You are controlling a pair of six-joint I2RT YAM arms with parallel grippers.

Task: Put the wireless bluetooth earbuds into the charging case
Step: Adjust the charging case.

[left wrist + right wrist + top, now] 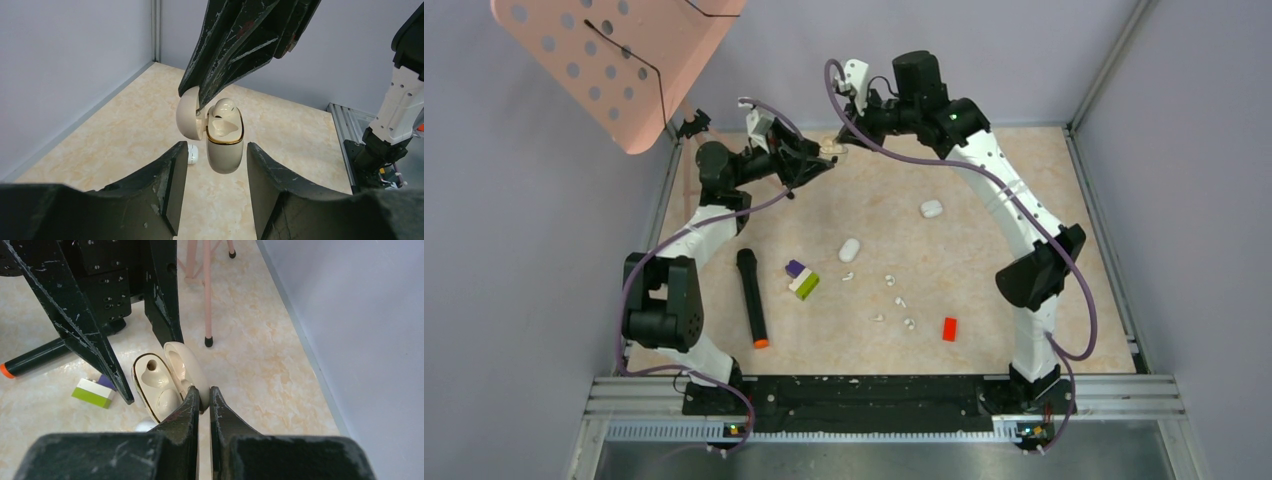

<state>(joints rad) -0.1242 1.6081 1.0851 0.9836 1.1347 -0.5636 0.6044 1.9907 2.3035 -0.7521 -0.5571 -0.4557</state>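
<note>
An open cream charging case (829, 148) with a gold rim hangs in the air at the far side of the table. My right gripper (849, 140) is shut on its hinged lid (187, 367). In the right wrist view (204, 392) one socket holds an earbud (166, 400) and the other socket (151, 365) shows empty. My left gripper (216, 147) is open, a finger on each side of the case body (225, 150), with a gap on both sides. Several tiny white earbuds (900, 300) lie loose on the table's middle.
Two white pebble cases (932, 208) (850, 249) lie on the table. A black microphone (752, 298) with an orange tip, a purple, white and green block (802, 280) and a red brick (949, 328) lie nearer. A pink perforated stand (614, 60) overhangs the far left corner.
</note>
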